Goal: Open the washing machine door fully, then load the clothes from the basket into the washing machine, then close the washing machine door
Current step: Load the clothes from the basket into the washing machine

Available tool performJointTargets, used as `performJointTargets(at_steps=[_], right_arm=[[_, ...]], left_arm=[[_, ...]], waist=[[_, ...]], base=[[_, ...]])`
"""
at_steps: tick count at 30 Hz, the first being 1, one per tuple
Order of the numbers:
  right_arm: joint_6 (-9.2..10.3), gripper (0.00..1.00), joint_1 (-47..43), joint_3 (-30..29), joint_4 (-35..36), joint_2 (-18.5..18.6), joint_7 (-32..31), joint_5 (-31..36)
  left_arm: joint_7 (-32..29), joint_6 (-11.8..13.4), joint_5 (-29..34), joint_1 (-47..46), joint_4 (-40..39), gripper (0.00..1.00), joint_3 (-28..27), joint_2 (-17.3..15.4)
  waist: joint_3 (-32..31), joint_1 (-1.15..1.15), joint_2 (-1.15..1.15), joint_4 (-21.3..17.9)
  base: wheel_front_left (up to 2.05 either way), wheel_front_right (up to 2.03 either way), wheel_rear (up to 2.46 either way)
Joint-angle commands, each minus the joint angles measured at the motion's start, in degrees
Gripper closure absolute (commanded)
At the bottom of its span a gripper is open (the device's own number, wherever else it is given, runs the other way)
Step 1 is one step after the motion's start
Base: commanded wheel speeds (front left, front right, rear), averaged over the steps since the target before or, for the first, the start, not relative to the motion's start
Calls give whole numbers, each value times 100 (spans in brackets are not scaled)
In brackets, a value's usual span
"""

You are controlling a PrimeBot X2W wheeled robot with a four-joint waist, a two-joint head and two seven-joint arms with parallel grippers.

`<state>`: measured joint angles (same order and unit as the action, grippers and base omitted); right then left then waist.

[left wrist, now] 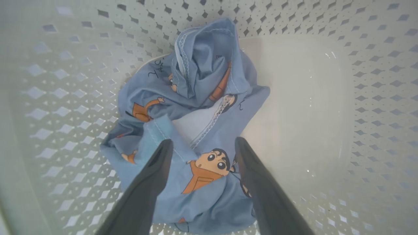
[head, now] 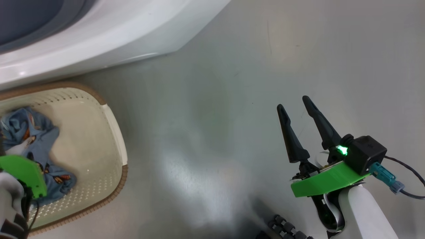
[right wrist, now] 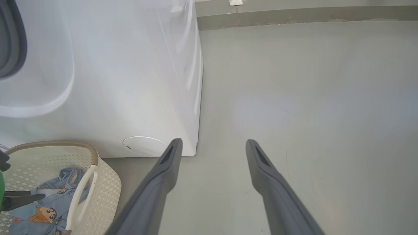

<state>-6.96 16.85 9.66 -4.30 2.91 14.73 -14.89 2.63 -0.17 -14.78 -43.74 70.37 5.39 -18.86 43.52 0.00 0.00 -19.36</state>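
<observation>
So the left gripper (left wrist: 203, 142) is held spread wide inside the basket (left wrist: 65, 98), right over the blue clothes (left wrist: 202, 81) piled there, nothing pinched. The right gripper (right wrist: 214, 142) is kept spread too, over the floor (right wrist: 310, 98) beside the washing machine (right wrist: 130, 81).

Blue cartoon-print clothes (left wrist: 196, 107); cream basket (head: 113, 132), brown rim.
</observation>
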Motion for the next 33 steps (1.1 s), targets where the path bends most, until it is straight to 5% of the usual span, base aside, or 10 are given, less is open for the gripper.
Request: performJointTargets(at_steps=[1, 18, 33], right_arm=[[-53, 0, -37, 60, 154, -2, 27, -133], [-53, 0, -3, 71, 319, -3, 27, -175], [-53, 0, 15, 50, 415, -3, 27, -178]], left_arm=[[88, 76, 96, -41, 16, 0, -30, -269], [-43, 368, 258, -458, 239, 0, 254, -531], [-83, 347, 306, -761, 297, 0, 491, -588]], waist=[[132, 0, 0, -23], [627, 0, 0, -137], [936, 0, 0, -260]], base=[[0, 0, 0], [0, 0, 0], [0, 0, 0]])
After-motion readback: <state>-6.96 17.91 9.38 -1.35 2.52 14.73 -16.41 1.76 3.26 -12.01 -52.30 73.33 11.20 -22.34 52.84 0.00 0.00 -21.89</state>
